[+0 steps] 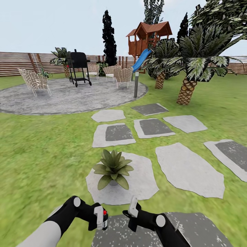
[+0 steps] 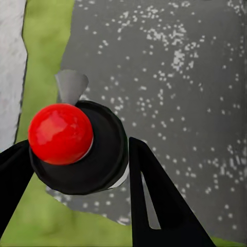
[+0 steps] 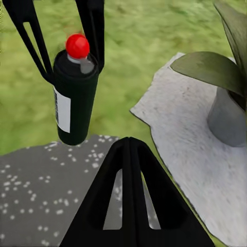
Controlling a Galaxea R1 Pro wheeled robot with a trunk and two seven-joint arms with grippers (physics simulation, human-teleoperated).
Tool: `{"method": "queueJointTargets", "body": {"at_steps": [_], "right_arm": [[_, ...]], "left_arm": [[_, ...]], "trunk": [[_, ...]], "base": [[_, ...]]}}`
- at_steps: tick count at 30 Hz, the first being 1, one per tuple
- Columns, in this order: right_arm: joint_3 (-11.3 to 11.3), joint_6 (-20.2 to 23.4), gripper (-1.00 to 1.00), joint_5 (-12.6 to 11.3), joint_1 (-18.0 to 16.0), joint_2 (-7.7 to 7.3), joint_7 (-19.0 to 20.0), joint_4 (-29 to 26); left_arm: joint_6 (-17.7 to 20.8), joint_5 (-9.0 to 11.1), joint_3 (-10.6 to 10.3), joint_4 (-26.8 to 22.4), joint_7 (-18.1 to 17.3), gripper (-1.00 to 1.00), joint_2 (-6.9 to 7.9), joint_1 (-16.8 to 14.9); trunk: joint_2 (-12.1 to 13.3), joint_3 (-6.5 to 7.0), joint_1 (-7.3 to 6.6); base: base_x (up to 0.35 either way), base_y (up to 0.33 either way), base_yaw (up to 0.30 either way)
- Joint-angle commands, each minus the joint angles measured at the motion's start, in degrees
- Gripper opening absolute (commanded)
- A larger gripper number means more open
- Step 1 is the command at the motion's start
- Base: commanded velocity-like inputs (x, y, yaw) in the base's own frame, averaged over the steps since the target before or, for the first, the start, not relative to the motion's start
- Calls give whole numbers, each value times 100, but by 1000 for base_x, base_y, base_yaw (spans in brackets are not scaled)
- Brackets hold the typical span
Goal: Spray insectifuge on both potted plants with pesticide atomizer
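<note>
The lawn [image 1: 41, 151] carries everything here. On it, at about 11 o'clock and far off, lies a round grey patio [image 1: 68, 97]; a black grill [image 1: 79, 68] and pale woven chairs [image 1: 34, 81] stand on that. A grey post [image 1: 136, 85] rises at the patio's 3 o'clock edge. Flat stone pavers [image 1: 187, 169] spread across the grass from 12 to 2 o'clock, some with darker centres. On the nearest pale paver [image 1: 139, 183], dead ahead at 12 o'clock, stands 1 potted plant [image 1: 113, 168]. A dark speckled paver [image 1: 192, 228] lies closest, at 6 o'clock. A scaly-trunked palm [image 1: 187, 90] stands in the grass at 1 o'clock.
</note>
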Motion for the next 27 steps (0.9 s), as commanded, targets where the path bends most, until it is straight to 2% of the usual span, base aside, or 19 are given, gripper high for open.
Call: {"method": "queueJointTargets", "body": {"at_steps": [1, 7, 16, 27], "right_arm": [[-7, -36, -100, 61, -4, 7, 3, -5], [4, -36, -100, 59, -3, 40, 3, -70], [5, -36, -100, 57, -5, 60, 3, -93], [5, -36, -100, 54, -5, 66, 3, -93]], "left_arm": [[-40, -24, -21, -11, 0, -100, -10, -1], [-33, -47, -24, -17, 35, -100, -187, -8], [-23, -44, -21, -34, 54, -100, -362, -15], [-14, -27, -11, -135, 62, -100, -467, -12]], "trunk": [[-2, -5, -1], [-2, -5, -1], [-2, -5, -1], [-2, -5, -1]], "base": [[0, 0, 0], [0, 0, 0], [0, 0, 0], [0, 0, 0]]}}
